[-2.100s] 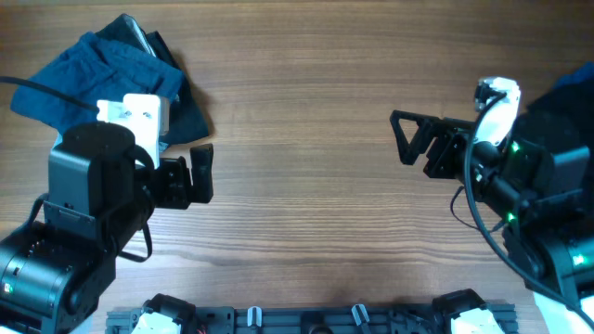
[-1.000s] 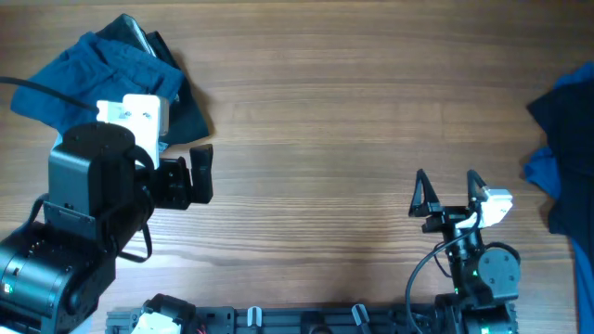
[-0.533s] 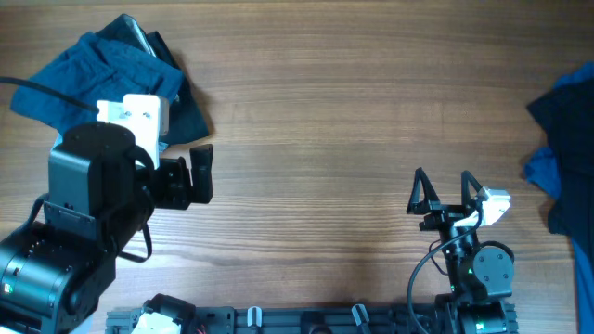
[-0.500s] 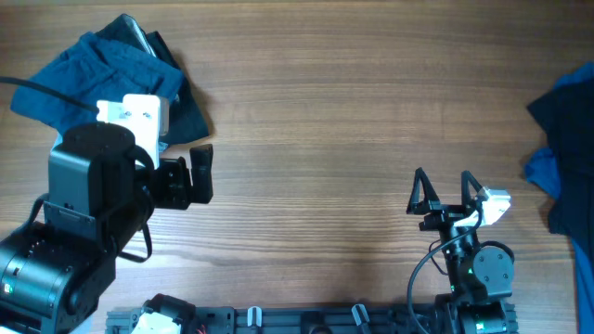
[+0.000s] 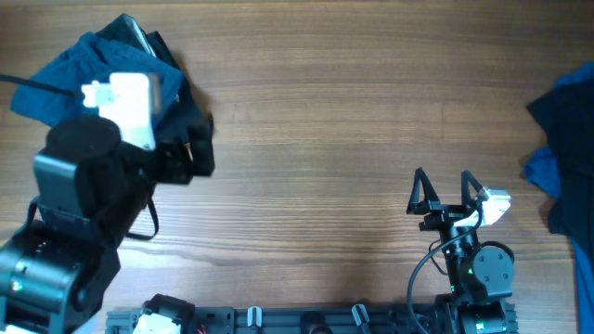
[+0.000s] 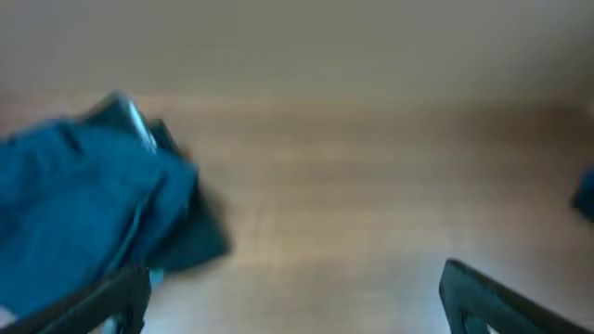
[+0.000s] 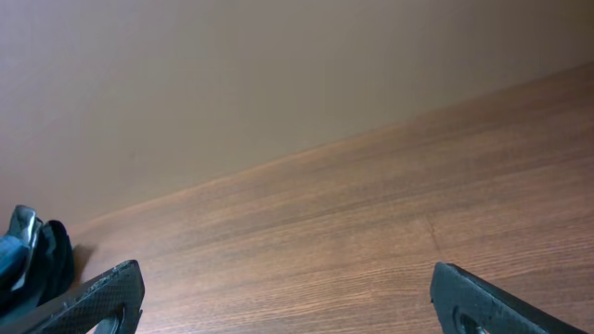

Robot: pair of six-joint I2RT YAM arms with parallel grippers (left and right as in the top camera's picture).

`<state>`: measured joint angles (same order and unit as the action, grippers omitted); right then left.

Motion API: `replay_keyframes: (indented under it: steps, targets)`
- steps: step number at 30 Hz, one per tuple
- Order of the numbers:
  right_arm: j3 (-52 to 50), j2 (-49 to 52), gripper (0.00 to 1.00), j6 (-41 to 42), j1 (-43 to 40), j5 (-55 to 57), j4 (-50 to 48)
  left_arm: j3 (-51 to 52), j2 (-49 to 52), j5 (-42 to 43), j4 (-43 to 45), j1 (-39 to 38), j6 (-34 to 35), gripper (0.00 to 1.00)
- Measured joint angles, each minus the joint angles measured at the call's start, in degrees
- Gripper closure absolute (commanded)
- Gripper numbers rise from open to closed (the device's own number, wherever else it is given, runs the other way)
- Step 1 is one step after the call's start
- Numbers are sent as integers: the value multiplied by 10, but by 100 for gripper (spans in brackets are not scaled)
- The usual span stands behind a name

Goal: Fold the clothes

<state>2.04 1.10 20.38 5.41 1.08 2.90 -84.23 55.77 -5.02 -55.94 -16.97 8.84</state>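
Note:
A crumpled pile of dark blue shorts (image 5: pixel 70 70) over black-navy cloth lies at the table's far left; it shows blurred in the left wrist view (image 6: pixel 83 209) and as a sliver in the right wrist view (image 7: pixel 28 255). More dark and pale blue clothes (image 5: pixel 566 139) lie at the right edge. My left gripper (image 5: pixel 190 153) is open and empty beside the left pile; its fingers frame bare wood in the left wrist view (image 6: pixel 297 301). My right gripper (image 5: pixel 441 190) is open and empty, low near the front edge, also seen in the right wrist view (image 7: pixel 297 301).
The wooden table (image 5: pixel 334 102) spans the view between the two piles. A black rail with clips (image 5: pixel 306 320) runs along the front edge. A plain wall (image 7: pixel 232 74) rises behind the table.
The left arm has swung up toward the left pile, blurring its view. The right arm, pulled back from the right pile earlier, now stays still.

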Motion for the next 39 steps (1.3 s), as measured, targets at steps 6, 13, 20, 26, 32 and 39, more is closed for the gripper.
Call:
replay_keyframes:
  steps: [6, 13, 20, 26, 32, 39]
  targets:
    - [0, 0, 0, 2, 0, 0, 0, 212, -102, 41, 224, 50, 0, 0]
    - [0, 0, 0, 4, 0, 0, 0, 473, -316, 90, 350, 109, 0, 0]
    - [0, 0, 0, 4, 0, -1, 0, 621, -487, 106, 382, 123, 0, 1]
    - [0, 0, 0, 4, 0, -2, 0, 712, -548, 109, 437, 123, 0, 0]
    - [0, 0, 0, 4, 0, -2, 0, 792, -550, 110, 483, 123, 0, 0]
    - [0, 0, 0, 4, 0, -2, 0, 833, -550, 110, 520, 123, 0, 0]
